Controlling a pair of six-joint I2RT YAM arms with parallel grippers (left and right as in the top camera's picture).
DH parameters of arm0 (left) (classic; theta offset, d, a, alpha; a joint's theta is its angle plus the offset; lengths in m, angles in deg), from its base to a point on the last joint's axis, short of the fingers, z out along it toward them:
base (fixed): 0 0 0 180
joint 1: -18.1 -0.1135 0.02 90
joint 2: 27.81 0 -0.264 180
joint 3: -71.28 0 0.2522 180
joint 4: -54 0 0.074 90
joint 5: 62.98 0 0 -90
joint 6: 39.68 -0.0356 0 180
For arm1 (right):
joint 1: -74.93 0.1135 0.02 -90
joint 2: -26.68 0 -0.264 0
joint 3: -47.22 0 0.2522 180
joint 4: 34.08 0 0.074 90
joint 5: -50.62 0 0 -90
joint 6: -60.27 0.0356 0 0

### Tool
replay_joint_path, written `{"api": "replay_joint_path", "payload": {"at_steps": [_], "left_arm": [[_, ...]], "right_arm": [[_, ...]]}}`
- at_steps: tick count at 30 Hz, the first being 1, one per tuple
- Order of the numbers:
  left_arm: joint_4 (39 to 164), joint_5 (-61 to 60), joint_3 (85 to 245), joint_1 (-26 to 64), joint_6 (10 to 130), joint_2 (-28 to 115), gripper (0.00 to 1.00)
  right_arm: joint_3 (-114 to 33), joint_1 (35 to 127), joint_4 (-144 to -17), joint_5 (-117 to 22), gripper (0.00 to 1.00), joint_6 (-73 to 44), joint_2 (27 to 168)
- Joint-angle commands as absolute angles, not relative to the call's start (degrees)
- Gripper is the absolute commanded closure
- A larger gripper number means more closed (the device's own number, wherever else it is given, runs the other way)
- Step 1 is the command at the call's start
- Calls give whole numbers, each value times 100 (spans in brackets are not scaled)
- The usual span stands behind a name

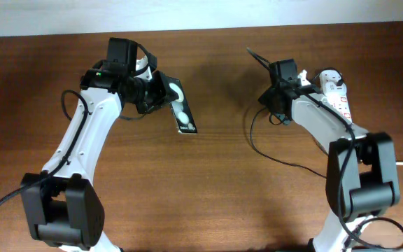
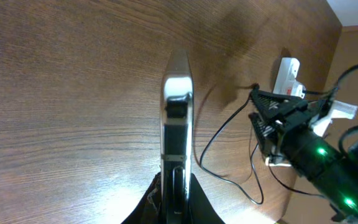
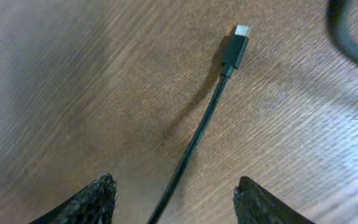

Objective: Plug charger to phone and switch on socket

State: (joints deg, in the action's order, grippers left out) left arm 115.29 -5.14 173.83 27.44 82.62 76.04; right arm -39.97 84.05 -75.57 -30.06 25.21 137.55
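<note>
A brown wooden worktop is filling the view, with a strip of pale wall running along its far edge. The phone, a small black rectangular slab with two white round blobs on its face, is hanging in the air left of centre. The left claw is gripping it by one end and is closed firmly on it. In the left wrist view the phone is showing only its thin shiny edge, sticking out from between the fingers.

The charger, a long thin black cable, is running out between the fingers of the right claw. Its small black connector tip with a metal end is pointing away from the claw and throwing a shadow on the wood. This claw's fingers are standing wide apart on both sides of the cable, not pressing on it.

The socket, a white elongated power strip with red markings, is lying at the right side of the worktop. It is partly under the right arm and well apart from the phone.
</note>
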Motion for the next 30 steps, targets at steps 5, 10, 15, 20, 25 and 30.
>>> {"api": "replay_joint_path", "payload": {"at_steps": [5,10,15,20,25,30], "left_arm": [[11548,-623,17396,2731,8150,7630,100],[11542,-621,17396,2729,8150,7630,100],[11544,-621,17396,2731,8150,7630,100],[11546,-621,17396,2731,8150,7630,100],[11546,-621,17396,2731,8150,7630,100],[11607,-621,17396,2729,8150,7630,100]], "right_arm": [[-4071,8392,-7242,-2606,73,2759,14334],[-4071,8971,-8034,-5274,86,-1759,14334],[-4078,9094,-8289,-4164,1,-1722,14334],[-4069,9105,-7911,-4000,27,-380,14342],[-4065,9105,-7992,-3489,63,-246,14417],[-4065,9105,-7782,-3148,79,-155,14432]]}}
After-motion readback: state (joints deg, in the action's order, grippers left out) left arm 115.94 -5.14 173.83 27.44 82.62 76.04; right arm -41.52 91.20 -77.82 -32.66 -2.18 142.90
